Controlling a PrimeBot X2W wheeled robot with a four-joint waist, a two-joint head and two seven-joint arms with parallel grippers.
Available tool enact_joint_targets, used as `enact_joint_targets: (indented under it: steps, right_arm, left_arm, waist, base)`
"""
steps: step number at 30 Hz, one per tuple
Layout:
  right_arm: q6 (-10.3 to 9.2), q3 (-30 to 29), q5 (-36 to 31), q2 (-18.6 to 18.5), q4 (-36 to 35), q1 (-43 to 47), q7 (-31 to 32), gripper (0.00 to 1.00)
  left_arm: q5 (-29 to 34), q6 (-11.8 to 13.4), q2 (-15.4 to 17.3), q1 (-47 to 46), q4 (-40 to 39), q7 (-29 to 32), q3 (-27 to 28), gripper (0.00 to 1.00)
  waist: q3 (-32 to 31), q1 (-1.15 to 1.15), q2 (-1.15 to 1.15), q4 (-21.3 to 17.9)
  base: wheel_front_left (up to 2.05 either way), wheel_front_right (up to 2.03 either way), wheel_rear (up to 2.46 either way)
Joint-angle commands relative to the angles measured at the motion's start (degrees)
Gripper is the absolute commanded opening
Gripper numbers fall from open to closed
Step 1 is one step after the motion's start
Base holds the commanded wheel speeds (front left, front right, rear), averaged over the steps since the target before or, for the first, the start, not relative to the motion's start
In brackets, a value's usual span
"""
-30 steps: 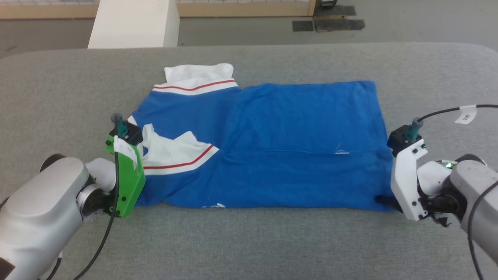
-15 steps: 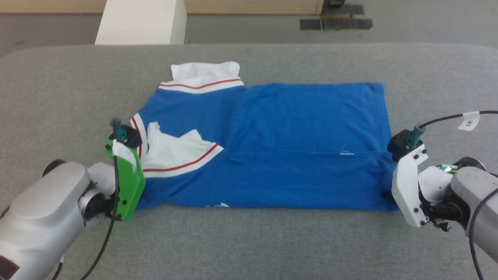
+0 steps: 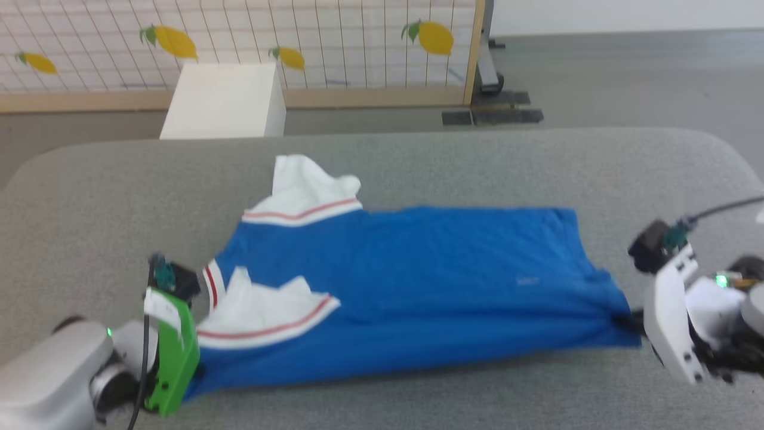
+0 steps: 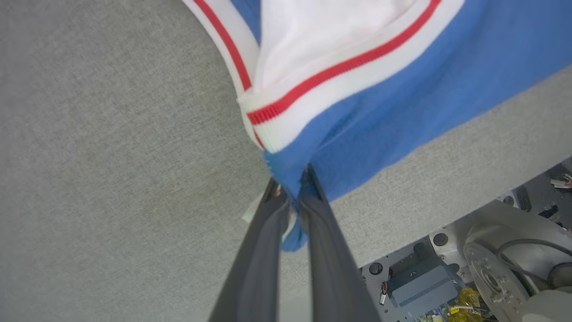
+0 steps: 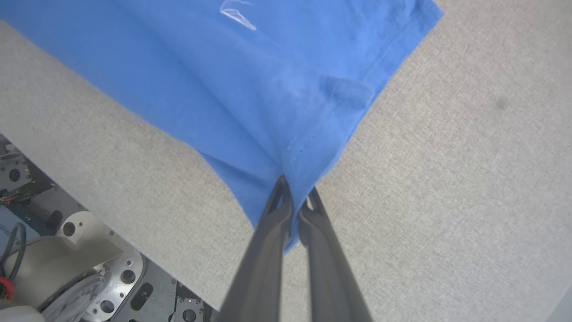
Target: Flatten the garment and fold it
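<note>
The garment point(image 3: 418, 286), a royal-blue jersey with white sleeves and red-and-white trim, lies stretched left to right across the grey padded table point(image 3: 477, 161). My left gripper point(image 3: 197, 373) is shut on its near left corner, just below the striped trim point(image 4: 286, 107); the left wrist view has blue cloth pinched between the fingers point(image 4: 290, 181). My right gripper point(image 3: 634, 322) is shut on the near right hem corner, the cloth bunching at the fingertips point(image 5: 295, 192). The near edge looks raised, with a shadow under it. One white sleeve point(image 3: 304, 185) points away at the far side.
Beyond the table stand a white box point(image 3: 224, 101) and a grid screen with lemon prints point(image 3: 298, 48). Floor plates point(image 3: 489, 113) lie at the screen's foot. The table's near edge and my own base point(image 4: 469, 268) appear in both wrist views.
The head camera has tilted up, shifting the whole picture. My right gripper has closed on the hem corner. The near edge of the garment now looks lifted and pulled taut between both grippers.
</note>
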Motion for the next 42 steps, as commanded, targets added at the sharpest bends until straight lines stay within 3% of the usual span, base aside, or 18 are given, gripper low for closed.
enact_joint_targets:
  steps: [1, 8, 16, 17, 18, 19, 20, 21, 25, 29, 33, 36, 42]
  right_arm:
    - [-0.09, 0.5, 0.6, -1.4, -0.9, 2.2, -0.1, 0.00]
    - [-0.09, 0.6, 2.6, -4.4, -2.0, 9.7, -1.2, 0.00]
    - [-0.09, -0.1, 0.1, -0.7, 2.4, 13.7, -4.4, 0.00]
    - [-0.09, -0.3, -0.2, -0.2, 3.0, 13.8, -4.8, 0.00]
    - [-0.09, -0.8, -0.2, 0.5, 3.6, 14.1, -5.5, 0.21]
    - [-0.09, -1.3, -0.4, 0.9, 3.8, 14.2, -6.2, 0.34]
    - [-0.09, -1.8, -0.5, 1.3, 3.9, 14.3, -6.9, 0.73]
    - [-0.09, -2.4, -0.9, 1.3, 3.8, 14.3, -7.9, 1.00]
    - [-0.09, -6.1, -1.7, 1.0, 2.0, 14.1, -12.0, 1.00]
    - [-0.09, -11.7, -4.8, 0.1, -0.6, 13.8, -17.5, 1.00]
    - [-0.09, -20.6, -10.3, 2.2, -1.3, 14.3, -25.2, 1.00]
    - [-0.09, -29.3, -15.1, 6.2, -0.2, 15.9, -31.1, 1.00]
    - [-0.09, -46.7, -27.0, 16.5, -0.9, 20.1, -39.1, 1.00]
  left_arm:
    - [-0.9, -0.1, 1.2, 1.9, -0.8, -0.4, -0.4, 0.00]
    - [-2.2, 1.4, 2.3, 6.6, -3.2, -1.8, -1.3, 0.00]
    - [-2.2, 3.0, 1.1, 8.7, -1.5, -3.9, -1.5, 0.00]
    - [-2.0, 3.2, 1.0, 8.7, -1.3, -4.3, -1.5, 0.49]
    - [-1.7, 3.3, 0.9, 8.8, -1.5, -4.9, -1.5, 1.00]
    - [-1.6, 3.4, 1.0, 9.0, -1.6, -5.2, -1.4, 1.00]
    - [-1.1, 3.3, 1.5, 9.0, -2.0, -5.5, -1.6, 1.00]
    - [-0.5, 3.3, 2.1, 8.9, -2.5, -5.6, -1.7, 1.00]
    - [1.9, 3.9, 6.1, 7.9, -6.6, -6.9, -1.3, 1.00]
    - [2.2, 6.4, 10.7, 5.9, -12.6, -8.5, 1.6, 1.00]
    - [4.5, 8.9, 13.8, 2.5, -16.1, -10.4, 4.5, 1.00]
    - [6.9, 10.2, 13.4, -1.0, -15.3, -13.6, 6.9, 1.00]
    - [10.9, 10.4, 8.9, -7.9, -9.6, -17.7, 9.5, 1.00]
  waist:
    - [-1.6, 0.00, 0.00, -0.1]
    - [-0.9, 0.00, 0.00, 0.1]
    - [1.3, 0.00, 0.00, -0.4]
    - [1.4, 0.00, 0.00, -0.5]
    - [1.4, 0.00, 0.00, -0.5]
    - [1.3, 0.00, 0.00, -0.5]
    - [1.2, 0.00, 0.00, -0.5]
    - [1.0, 0.00, 0.00, -0.6]
    - [0.3, 0.00, 0.00, -1.1]
    - [0.1, 0.00, 0.00, -1.8]
    - [0.9, 0.00, 0.00, -3.0]
    - [2.2, 0.00, 0.00, -4.0]
    - [6.0, 0.00, 0.00, -6.3]
  base:
    - [0.00, 0.00, 0.00]
    - [0.00, 0.00, 0.00]
    - [0.00, 0.00, 0.00]
    - [0.00, 0.00, 0.00]
    - [0.00, 0.00, 0.00]
    - [0.00, 0.00, 0.00]
    - [0.00, 0.00, 0.00]
    - [0.00, 0.00, 0.00]
    - [0.00, 0.00, 0.00]
    - [0.00, 0.00, 0.00]
    - [0.00, 0.00, 0.00]
    - [0.00, 0.00, 0.00]
    - [0.00, 0.00, 0.00]
